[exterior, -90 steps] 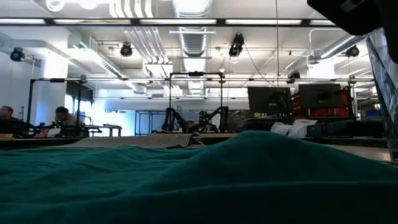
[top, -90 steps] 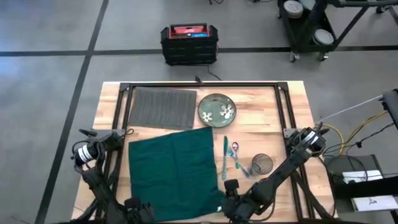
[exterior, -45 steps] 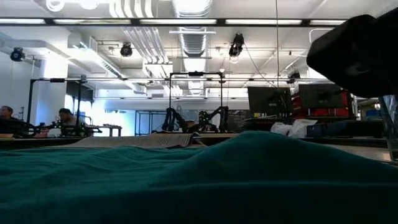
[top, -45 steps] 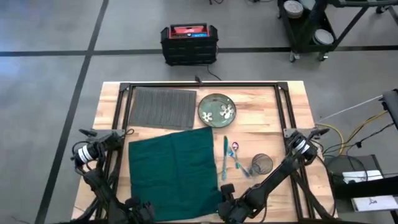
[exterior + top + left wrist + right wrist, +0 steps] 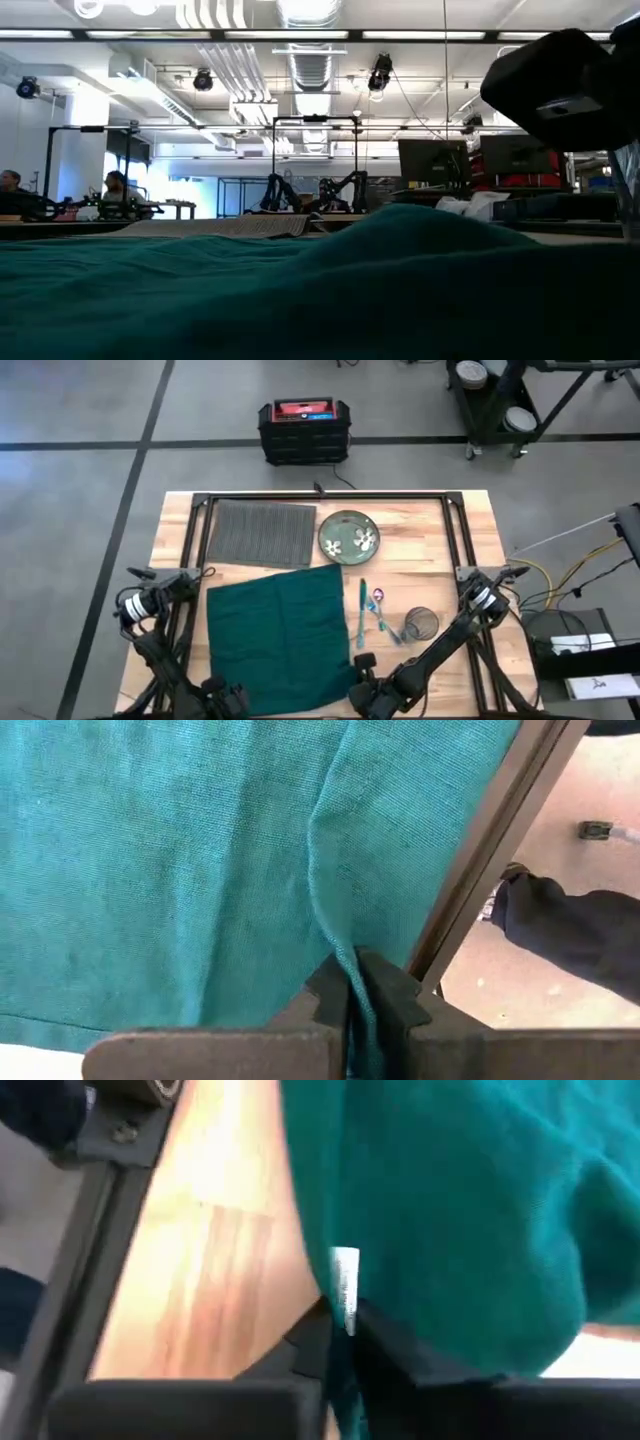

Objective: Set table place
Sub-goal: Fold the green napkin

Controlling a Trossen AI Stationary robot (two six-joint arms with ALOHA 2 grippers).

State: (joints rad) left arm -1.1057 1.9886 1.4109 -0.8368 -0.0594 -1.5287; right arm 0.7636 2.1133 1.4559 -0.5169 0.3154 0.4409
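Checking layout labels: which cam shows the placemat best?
High view: the whole ribbed placemat lies flat at the table's far side, beside the plate. Low view shows only an edge-on strip behind the green napkin. Neither wrist view shows it.

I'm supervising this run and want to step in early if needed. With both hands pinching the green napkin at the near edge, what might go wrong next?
1. The napkin's right edge lies close beside the cutlery and drinking glass; dragging the cloth may sweep them.
2. The left hand and right hand each pinch only a thin fold, which might slip.
3. The placemat sits just beyond the napkin's far edge and may get pushed.
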